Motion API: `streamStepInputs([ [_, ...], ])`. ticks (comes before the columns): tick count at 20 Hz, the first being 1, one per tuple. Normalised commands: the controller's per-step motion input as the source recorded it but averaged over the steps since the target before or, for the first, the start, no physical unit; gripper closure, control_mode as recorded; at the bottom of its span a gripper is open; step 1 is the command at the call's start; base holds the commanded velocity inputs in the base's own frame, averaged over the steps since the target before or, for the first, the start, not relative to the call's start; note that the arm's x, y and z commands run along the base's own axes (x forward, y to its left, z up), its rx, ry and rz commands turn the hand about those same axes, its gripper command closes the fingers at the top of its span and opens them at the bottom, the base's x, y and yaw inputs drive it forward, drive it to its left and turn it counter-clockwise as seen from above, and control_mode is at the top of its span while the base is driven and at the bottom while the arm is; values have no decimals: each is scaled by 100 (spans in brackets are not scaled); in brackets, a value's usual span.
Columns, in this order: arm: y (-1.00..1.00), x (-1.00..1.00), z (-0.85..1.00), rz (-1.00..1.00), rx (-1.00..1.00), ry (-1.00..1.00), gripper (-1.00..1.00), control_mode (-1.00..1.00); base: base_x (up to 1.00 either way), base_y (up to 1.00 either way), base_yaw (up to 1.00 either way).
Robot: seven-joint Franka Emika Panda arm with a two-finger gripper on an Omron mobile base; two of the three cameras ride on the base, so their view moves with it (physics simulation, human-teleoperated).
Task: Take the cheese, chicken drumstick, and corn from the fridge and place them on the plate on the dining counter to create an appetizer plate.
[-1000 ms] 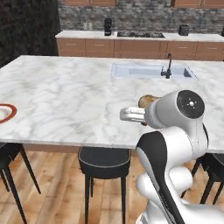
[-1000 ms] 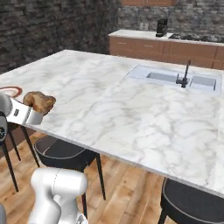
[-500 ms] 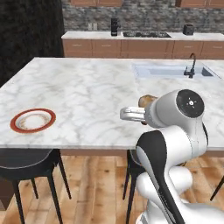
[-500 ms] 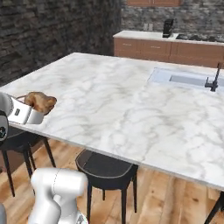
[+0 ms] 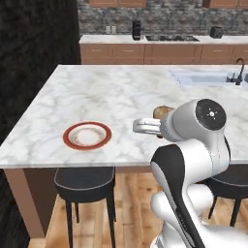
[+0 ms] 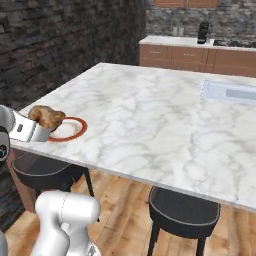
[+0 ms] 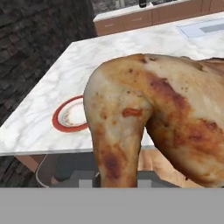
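The gripper (image 6: 35, 131) was clamped on the drumstick (image 6: 46, 116) at left of frame, short of the plate (image 5: 87, 135). Released there, it could have missed the plate.

The white marble dining counter (image 5: 121, 92) bears the red-rimmed plate (image 5: 87, 135) near its front edge.

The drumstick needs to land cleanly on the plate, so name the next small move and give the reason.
Probably carry the chicken drumstick forward and to the robot's left until it hangs over the plate. The gripper is shut on it at the near edge of the dining counter, while the plate, which looks bare, lies off to the left in the left base view.
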Motion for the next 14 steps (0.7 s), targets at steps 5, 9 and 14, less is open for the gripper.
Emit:
streamStepInputs([
  [5,0,0,0,0,0,0,100,100,5,100,-18],
  [9,0,0,0,0,0,0,100,100,15,83,-21],
  [14,0,0,0,0,0,0,100,100,17,37,-23],
])
